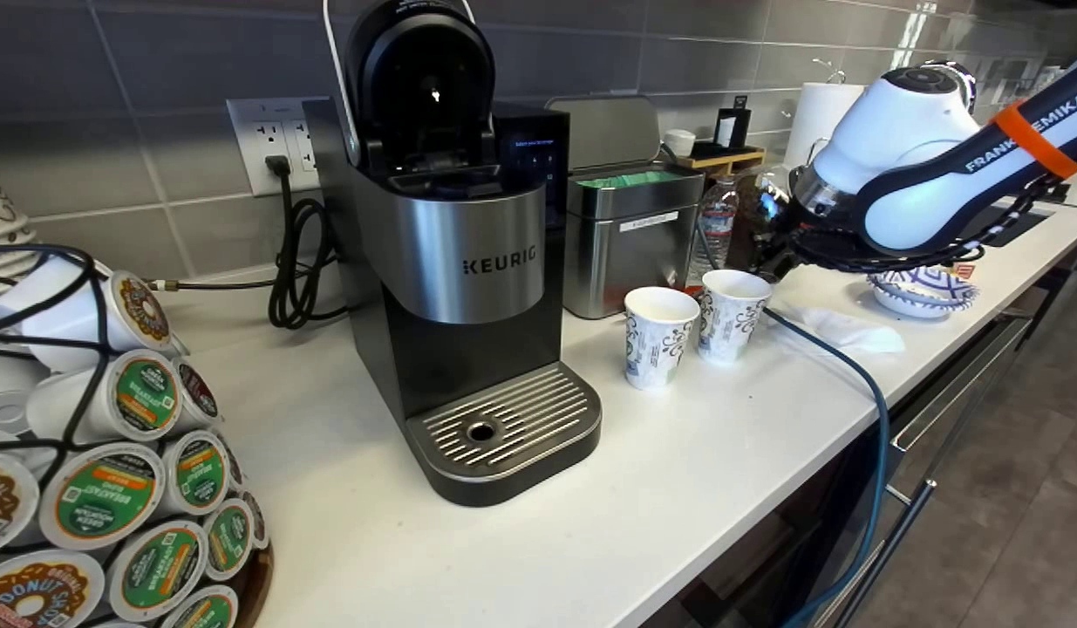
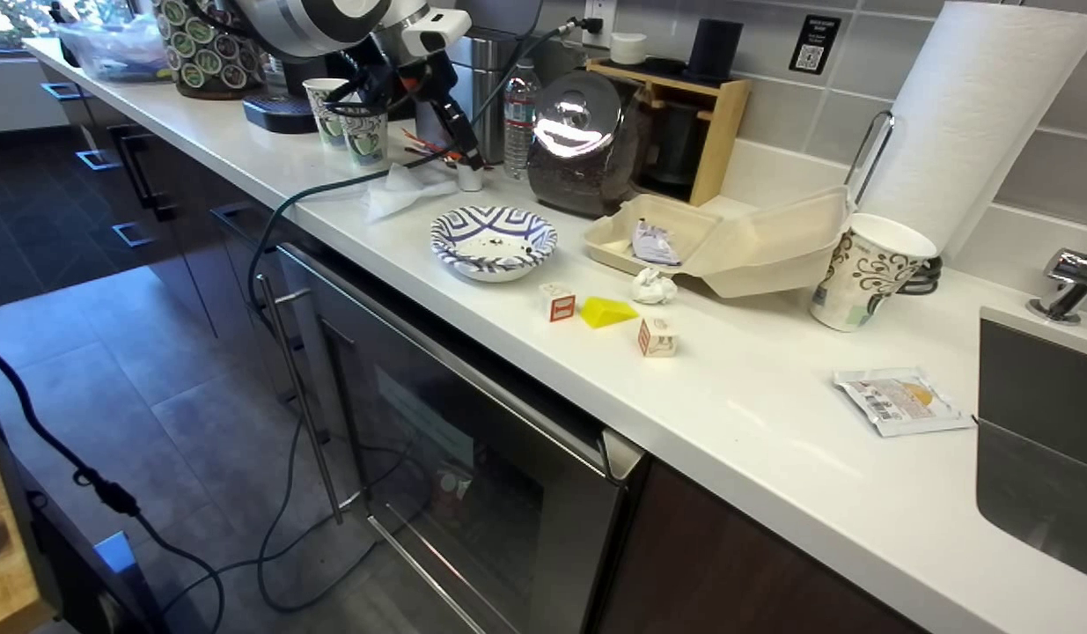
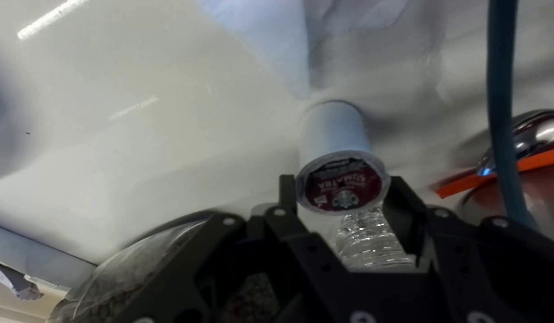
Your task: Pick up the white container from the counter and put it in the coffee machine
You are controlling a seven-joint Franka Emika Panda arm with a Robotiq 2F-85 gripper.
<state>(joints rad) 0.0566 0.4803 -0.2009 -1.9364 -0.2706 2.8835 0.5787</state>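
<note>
The white container (image 3: 334,128) is a small white coffee pod with a dark red lid marked Sumatra. In the wrist view my gripper's two fingertips (image 3: 342,190) press against opposite sides of its rim, lid toward the camera. In an exterior view the white container (image 2: 470,179) is under my gripper (image 2: 473,160), upright at the counter (image 2: 754,387); I cannot tell whether it touches the surface. Elsewhere my gripper (image 1: 775,262) is partly hidden and the container is hidden behind paper cups. The coffee machine (image 1: 468,253) stands with its lid raised.
Two patterned paper cups (image 1: 660,336) stand between the coffee machine and my gripper. A water bottle (image 2: 519,123), a bean jar (image 2: 583,145), a napkin (image 2: 402,192) and a patterned bowl (image 2: 493,242) are close around. A blue-green cable (image 1: 852,349) crosses the counter's front edge.
</note>
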